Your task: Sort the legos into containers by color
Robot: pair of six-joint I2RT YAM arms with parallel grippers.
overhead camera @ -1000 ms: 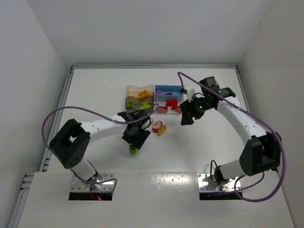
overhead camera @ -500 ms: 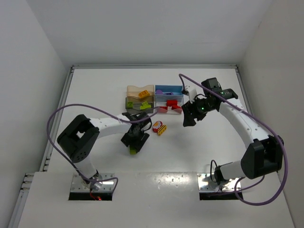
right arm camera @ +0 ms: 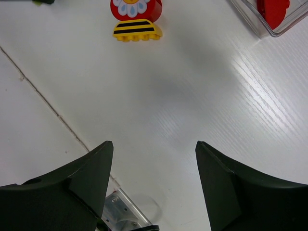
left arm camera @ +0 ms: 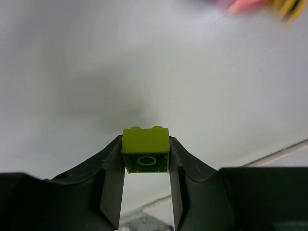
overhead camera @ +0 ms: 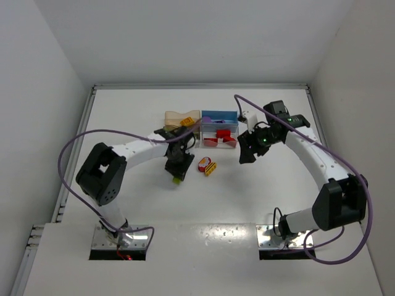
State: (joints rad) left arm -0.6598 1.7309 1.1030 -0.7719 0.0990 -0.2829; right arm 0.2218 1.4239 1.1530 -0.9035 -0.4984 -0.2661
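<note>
Between the left fingers (left arm camera: 111, 187) sits a lime-green brick (left arm camera: 145, 150), clenched from both sides. Its two round studs point away from the wrist camera, and its hollow underside, with one ring-shaped tube, faces the lens. A second ago that brick lay on the worktop (overhead camera: 247, 203) under the spread fingers. Now it has left that spot, and the left arm has swung back toward the bins, so in the overhead view the brick shows just below the wrist, over open table short of the bins.

Right fingers (right arm camera: 91, 187) are spread apart with nothing between them, as they were a second ago, and that arm has shifted only slightly toward the back. Below them the worktop is white, faintly grained and glossy, crossed by a thin dark seam. A rounded red piece (right arm camera: 136, 8) printed with a white flower touches a yellow piece (right arm camera: 137, 30) with black stripes and a scalloped lower edge. Smooth red legos (right arm camera: 274, 9) lie in the clear bin (right arm camera: 248, 21), which stands just on the arms' side of the blue bin (overhead camera: 220, 114).
</note>
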